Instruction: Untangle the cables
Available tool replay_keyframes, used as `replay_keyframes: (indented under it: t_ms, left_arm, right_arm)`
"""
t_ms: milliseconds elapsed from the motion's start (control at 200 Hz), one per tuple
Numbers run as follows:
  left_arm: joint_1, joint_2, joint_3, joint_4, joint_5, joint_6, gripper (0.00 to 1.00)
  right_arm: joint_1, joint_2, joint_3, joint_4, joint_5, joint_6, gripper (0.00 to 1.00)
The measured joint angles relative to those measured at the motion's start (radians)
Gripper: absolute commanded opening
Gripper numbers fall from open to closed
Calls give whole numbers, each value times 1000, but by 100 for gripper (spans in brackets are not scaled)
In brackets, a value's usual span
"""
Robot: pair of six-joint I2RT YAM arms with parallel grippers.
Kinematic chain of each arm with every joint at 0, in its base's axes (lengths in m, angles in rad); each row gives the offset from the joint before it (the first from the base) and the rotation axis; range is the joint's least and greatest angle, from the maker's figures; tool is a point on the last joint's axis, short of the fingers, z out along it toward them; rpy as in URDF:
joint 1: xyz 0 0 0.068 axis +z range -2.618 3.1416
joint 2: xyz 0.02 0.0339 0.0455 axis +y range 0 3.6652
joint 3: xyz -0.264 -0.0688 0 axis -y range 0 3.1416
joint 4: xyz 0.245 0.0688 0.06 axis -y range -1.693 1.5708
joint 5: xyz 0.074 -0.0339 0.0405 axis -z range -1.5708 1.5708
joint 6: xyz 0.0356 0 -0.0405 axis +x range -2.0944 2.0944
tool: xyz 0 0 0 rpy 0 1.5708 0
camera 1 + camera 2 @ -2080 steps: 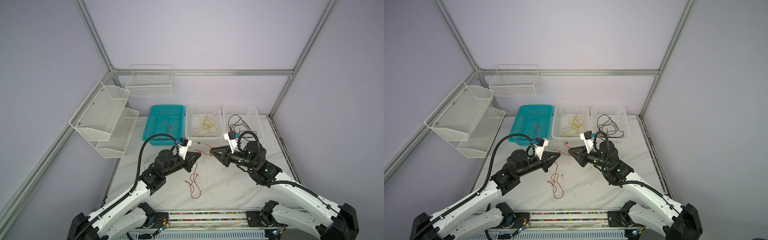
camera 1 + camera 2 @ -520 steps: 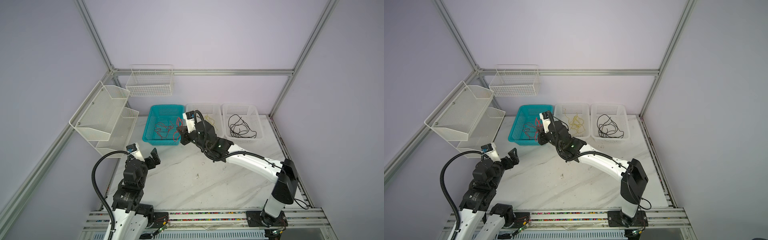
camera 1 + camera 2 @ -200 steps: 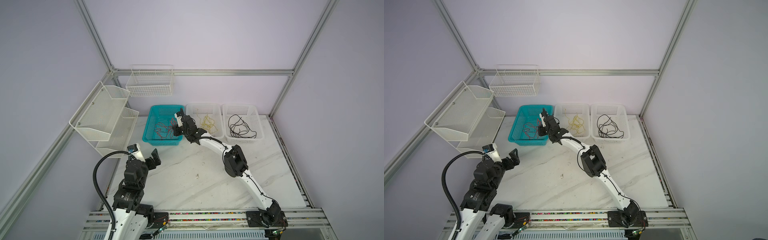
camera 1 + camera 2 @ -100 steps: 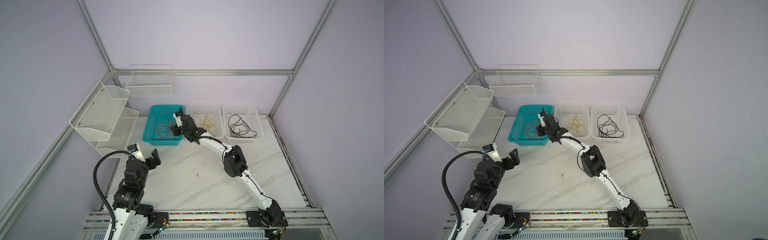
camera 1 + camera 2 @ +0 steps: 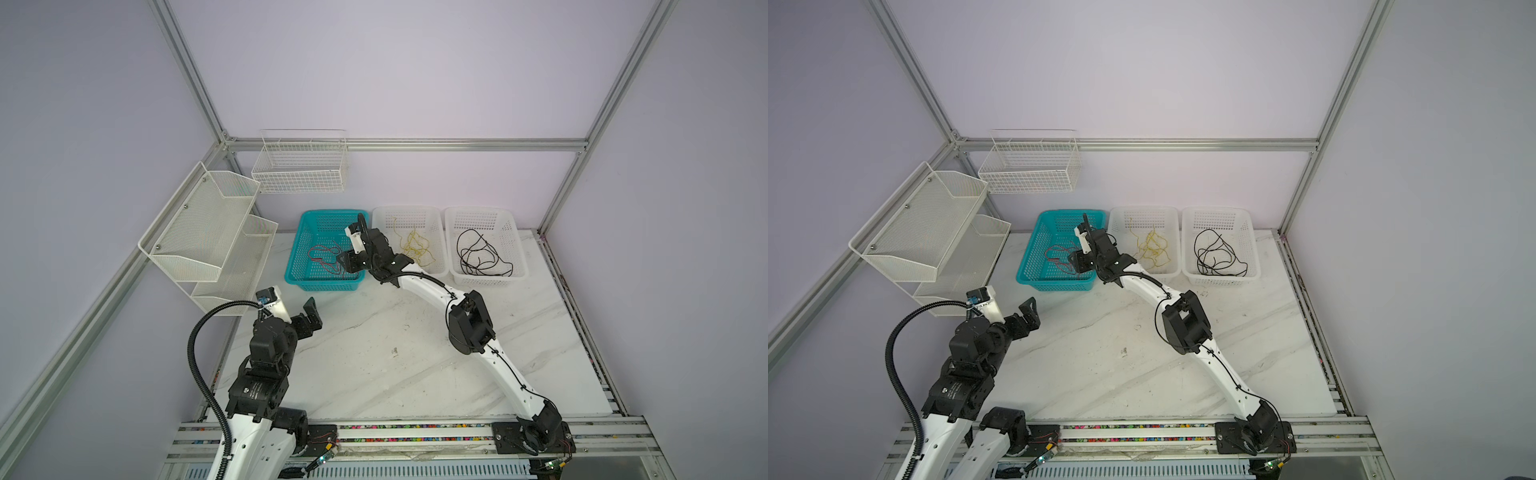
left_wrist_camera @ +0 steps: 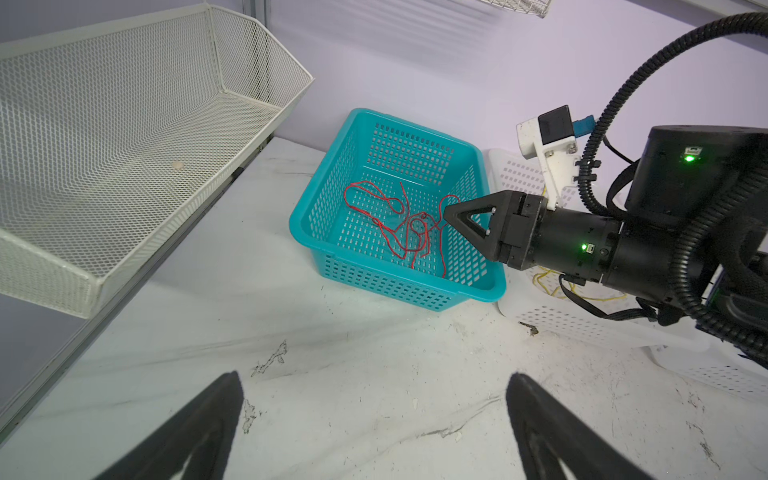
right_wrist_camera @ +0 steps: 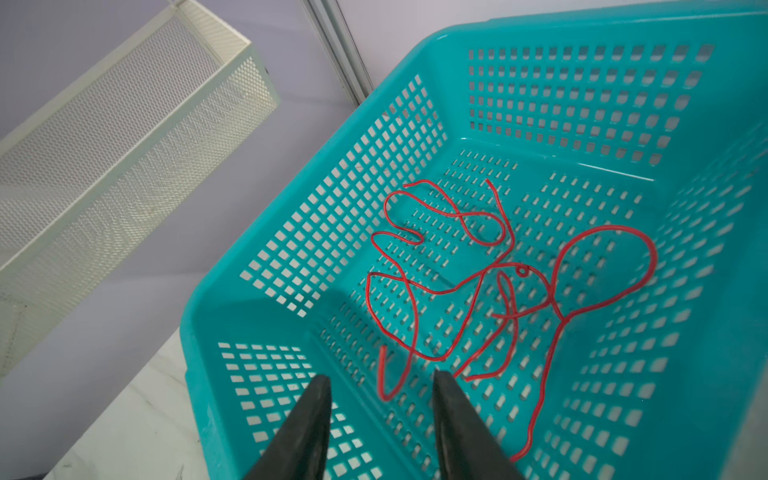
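The right pincer [image 7: 382, 376] is held partly apart over the teal basket [image 7: 291, 232], with nothing clamped. The red cable [image 7: 505, 264] is seen lying loose inside. The left pincer [image 6: 372, 375] is spread wide and empty near the table's [image 5: 374, 374] left edge.

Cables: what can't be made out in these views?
- Thin red cable in teal plastic basket: contact with right gripper unclear; the gripper covers part in both top views.
- Thin yellow cable: mostly behind the right arm, left wrist view.
- Thin black cable: knots too small, top views.
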Motion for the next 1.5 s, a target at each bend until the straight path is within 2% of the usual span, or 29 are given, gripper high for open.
replay_keyframes:
  t_ms: [120, 275, 295, 315, 565, 785, 885, 1090, 1230, 1500]
  left_arm:
    - [0, 1, 0, 0, -3, 0, 100]
    - [0, 7, 0, 0, -3, 0, 100]
    - [0, 8, 0, 0, -3, 0, 100]
    - [0, 8, 0, 0, -3, 0, 100]
    - [0, 8, 0, 0, -3, -1, 100]
    - [0, 6, 0, 0, -14, -10, 100]
    - [0, 7, 0, 0, -29, -19, 100]
    - [0, 18, 0, 4, -32, -37, 100]
    - [0, 47, -5, 19, -42, -54, 100]
    - [0, 167, -7, 66, -53, -68, 100]
  right_arm:
    - [1, -43, -3, -20, 16, -32, 70]
    - [1, -190, -78, -24, 51, -63, 85]
    - [1, -214, -88, -25, 56, -67, 94]
    - [1, -235, -98, -23, 58, -74, 97]
    - [1, -498, -283, 29, 119, -110, 97]
    - [1, -747, -686, 164, 217, -149, 97]
    - [1, -860, -868, 226, 300, -167, 97]
    - [-6, -1035, -1121, 339, 497, -201, 97]
    - [-46, -1136, -1285, 412, 577, -215, 97]
    - [-218, -1233, -1497, 529, 685, -167, 97]
